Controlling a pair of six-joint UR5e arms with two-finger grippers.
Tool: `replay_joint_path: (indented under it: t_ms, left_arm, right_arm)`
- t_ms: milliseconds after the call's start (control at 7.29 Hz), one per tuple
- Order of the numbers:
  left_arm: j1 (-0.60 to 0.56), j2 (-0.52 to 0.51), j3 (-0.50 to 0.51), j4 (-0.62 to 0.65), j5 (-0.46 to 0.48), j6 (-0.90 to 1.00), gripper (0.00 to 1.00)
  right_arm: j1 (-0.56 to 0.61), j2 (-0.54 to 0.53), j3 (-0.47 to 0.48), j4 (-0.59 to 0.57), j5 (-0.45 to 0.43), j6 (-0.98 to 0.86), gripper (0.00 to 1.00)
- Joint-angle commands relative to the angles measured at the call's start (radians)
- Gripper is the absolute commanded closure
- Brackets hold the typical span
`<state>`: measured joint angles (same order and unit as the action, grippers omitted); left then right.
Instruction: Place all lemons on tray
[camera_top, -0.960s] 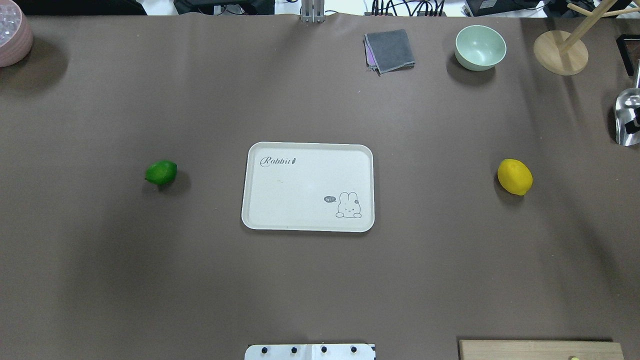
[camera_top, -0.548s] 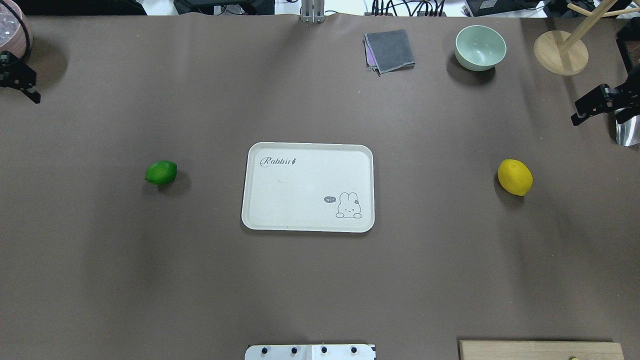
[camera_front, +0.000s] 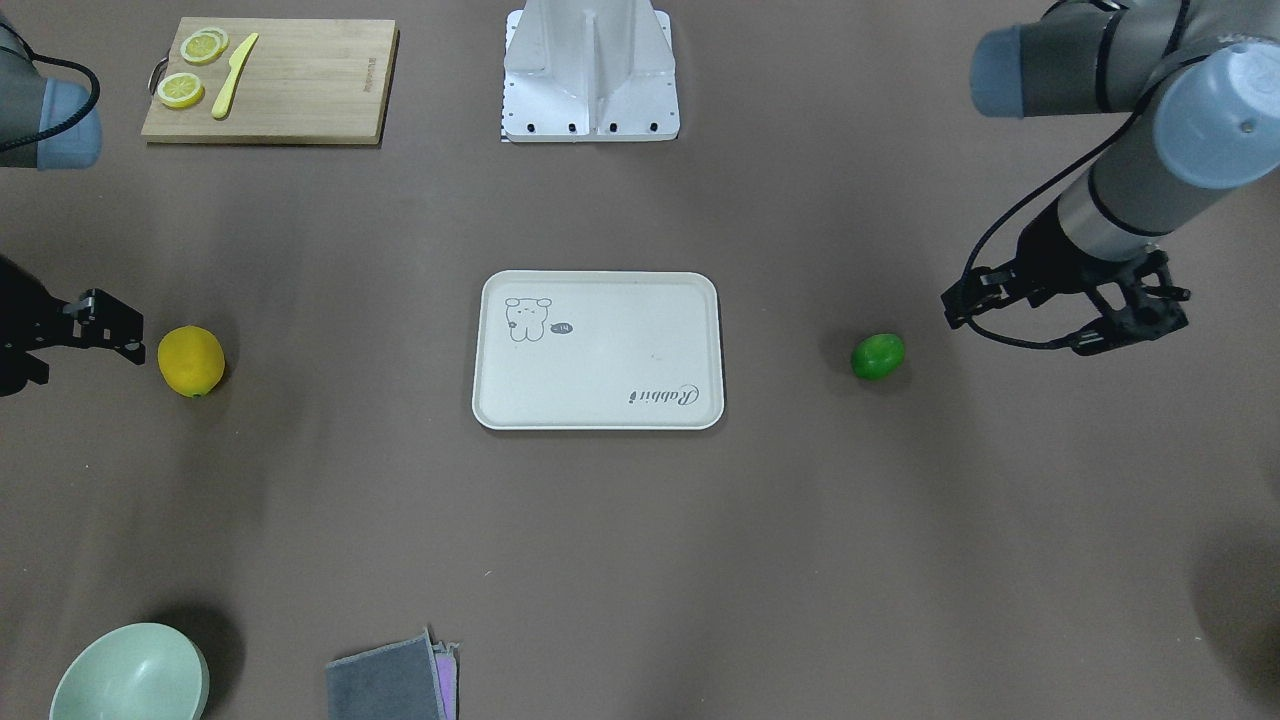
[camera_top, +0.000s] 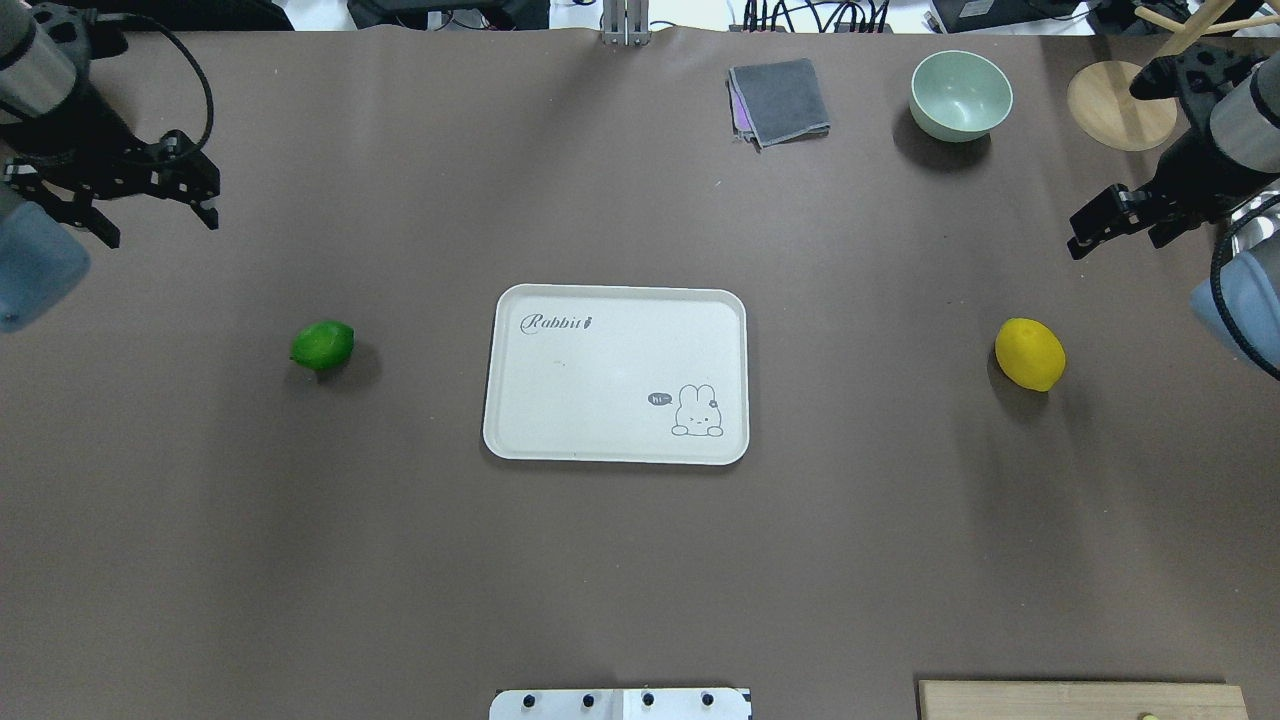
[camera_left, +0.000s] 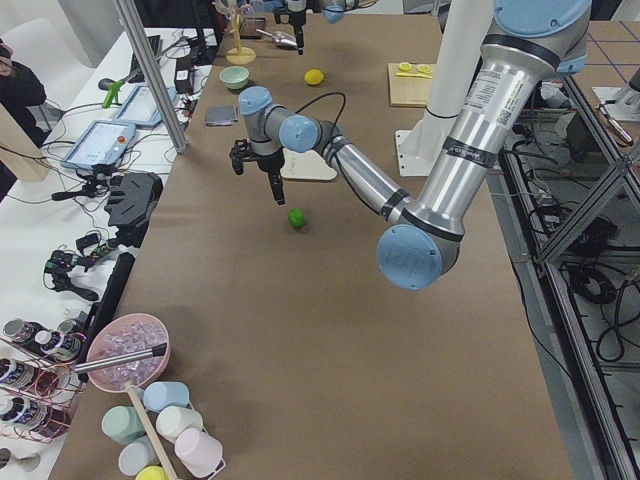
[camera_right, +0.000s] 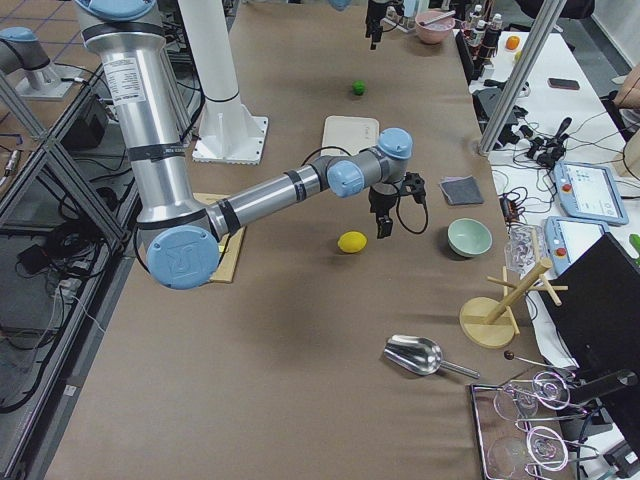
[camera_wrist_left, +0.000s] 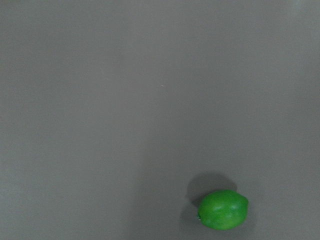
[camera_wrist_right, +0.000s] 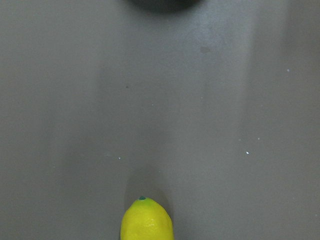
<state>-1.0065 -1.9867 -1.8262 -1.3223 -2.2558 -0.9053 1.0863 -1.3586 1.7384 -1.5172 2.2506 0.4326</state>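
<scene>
Brown table (camera_top: 640, 580). Cream tray (camera_top: 560, 400) lies at its centre. Left end effector (camera_top: 160, 228), fingers apart, hovers above table's left side, apart from green lemon. Right end effector (camera_top: 1113, 247), fingers apart too, hovers above right side, apart from yellow lemon. Yellow lemon (camera_top: 1029, 354) on table, well right of tray. Green lemon (camera_top: 322, 345), smaller, on table, well left of tray.
</scene>
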Motion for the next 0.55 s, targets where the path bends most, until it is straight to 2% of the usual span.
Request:
replay_joint_path:
  t_ms: [0, 137, 274, 411]
  left_arm:
    - [0.074, 0.0, 0.005, -0.072, 0.053, -0.046, 0.03]
    - [0.098, 0.008, 0.016, -0.101, 0.058, -0.082, 0.03]
    - [0.139, 0.009, 0.03, -0.171, 0.117, -0.122, 0.03]
    - [0.16, 0.015, 0.056, -0.226, 0.125, -0.141, 0.03]
  right_arm:
    - [-0.043, -0.002, -0.033, 0.017, 0.0, 0.0, 0.0]
    - [-0.054, -0.002, -0.054, 0.02, 0.001, -0.002, 0.0]
    - [-0.062, -0.004, -0.084, 0.053, 0.004, 0.0, 0.0]
    - [-0.071, -0.007, -0.111, 0.092, 0.006, 0.0, 0.0]
